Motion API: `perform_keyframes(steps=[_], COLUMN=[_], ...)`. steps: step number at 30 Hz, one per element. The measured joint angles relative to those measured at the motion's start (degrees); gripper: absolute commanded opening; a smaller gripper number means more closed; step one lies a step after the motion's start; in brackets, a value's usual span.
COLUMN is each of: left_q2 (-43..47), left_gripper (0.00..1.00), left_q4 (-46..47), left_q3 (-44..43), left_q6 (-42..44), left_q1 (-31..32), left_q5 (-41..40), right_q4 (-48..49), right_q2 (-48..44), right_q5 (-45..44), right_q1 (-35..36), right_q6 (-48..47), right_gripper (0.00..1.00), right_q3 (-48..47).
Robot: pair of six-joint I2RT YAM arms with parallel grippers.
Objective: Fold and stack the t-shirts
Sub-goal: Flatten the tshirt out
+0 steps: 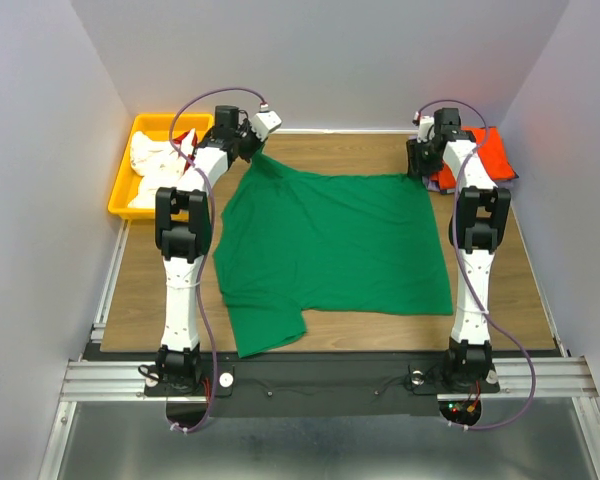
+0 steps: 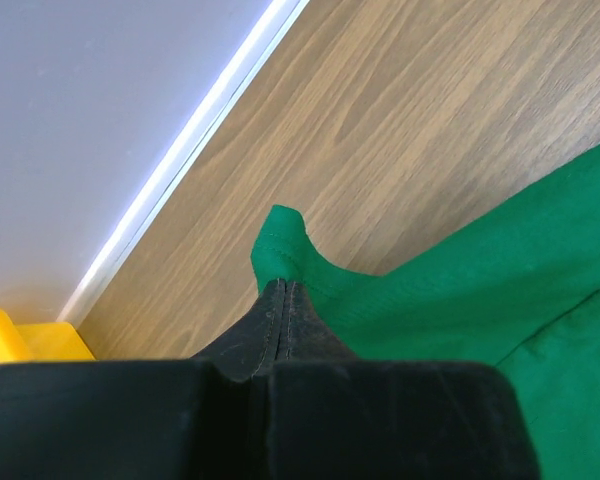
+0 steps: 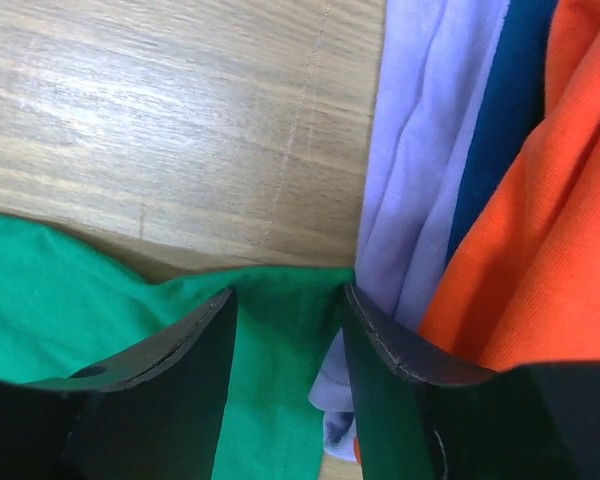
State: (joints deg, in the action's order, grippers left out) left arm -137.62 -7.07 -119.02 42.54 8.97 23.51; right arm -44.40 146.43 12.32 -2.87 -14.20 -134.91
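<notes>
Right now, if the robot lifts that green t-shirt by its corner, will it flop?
Probably floppy: the bright green cloth t-shirt puckers into a soft peak where the left end effector pinches it. Likely light, lying thin and wrinkled, so it should drape, not hold shape.

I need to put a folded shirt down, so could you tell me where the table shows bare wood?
Bare table shows along the far edge beyond the green t-shirt, between the left gripper and right gripper, and in a strip left of the shirt, nearer than the yellow bin. The far right corner is crowded: shirt stack beside the right gripper.
</notes>
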Motion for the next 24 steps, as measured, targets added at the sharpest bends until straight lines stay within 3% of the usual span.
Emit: perform_keyframes(steps=[10, 12, 24], left_q2=[-0.2, -0.2, -0.3], left_gripper=[0.0, 0.0, 0.0], left_q4=[-0.4, -0.5, -0.5], left_q3=[0.0, -0.1, -0.3], left_q6=[0.1, 0.1, 0.8], left_q1=[-0.5, -0.5, -0.5], left_q5=[0.0, 0.1, 0.0], right_q4=[2.5, 2.9, 5.0], right_q2=[0.6, 0.7, 1.7], right_q5=[-0.7, -1.4, -3.3], right_q1=[0.2, 0.3, 0.5], right_q6=[2.4, 2.5, 5.4], right_gripper=[0.59, 0.65, 0.65], right_q3=[0.0, 0.0, -1.2])
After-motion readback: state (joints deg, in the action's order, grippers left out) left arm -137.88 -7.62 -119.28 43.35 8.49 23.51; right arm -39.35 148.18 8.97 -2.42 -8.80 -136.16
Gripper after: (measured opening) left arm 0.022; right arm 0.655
